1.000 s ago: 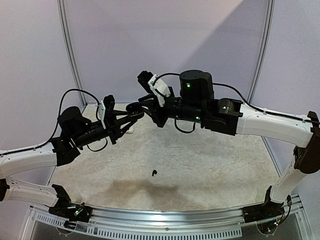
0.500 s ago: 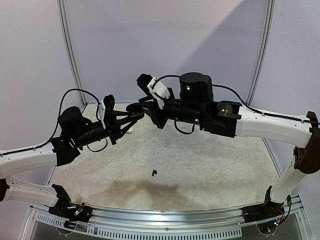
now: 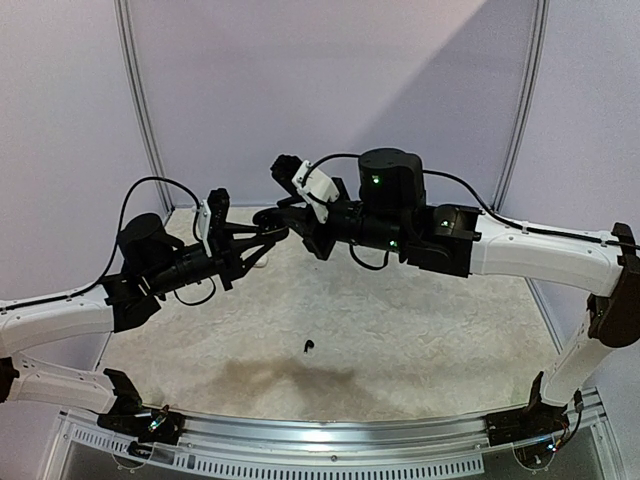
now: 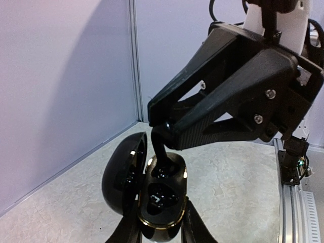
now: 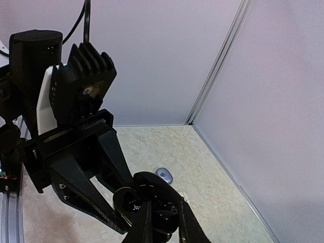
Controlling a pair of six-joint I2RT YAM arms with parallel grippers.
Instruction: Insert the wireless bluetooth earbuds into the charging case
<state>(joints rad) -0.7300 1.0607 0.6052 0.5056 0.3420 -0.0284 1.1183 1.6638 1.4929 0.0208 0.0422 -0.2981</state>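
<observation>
right claw (image 4: 161, 137): pressed almost together, pinching a black earbud (image 4: 159, 152) by its top end. In my left wrist view it reaches in from the upper right.
black earbud: hangs tip-down from that pinch, with its lower end at the far well of the charging case (image 4: 161, 200). I honestly can't tell if it's seated or only touching the rim.
left claw (image 4: 161, 217): clamped on the charging case from both sides, low on the body, holding it in the air above the tabletop (image 3: 430, 320).
charging case: glossy black with a gold-ish rim, and it's open. The lid (image 4: 123, 172) is swung out to the left in the left wrist view. The near well is dark and shiny, so I can't tell whether anything sits in it.
where the claws meet: in mid-air over the far-left part of the tabletop, tip to tip, with the right claw (image 3: 272, 216) just above the left claw (image 3: 262, 236).
second black earbud (image 3: 308, 346): lies on its own on the tabletop, roughly mid-width and closer to my side, well apart from both claws.
silvery-grey item (image 5: 163, 175): small and rounded, on the tabletop beyond the claws, toward the far corner where the wall panels meet. It's too small for me to call it a bud or a case.
</observation>
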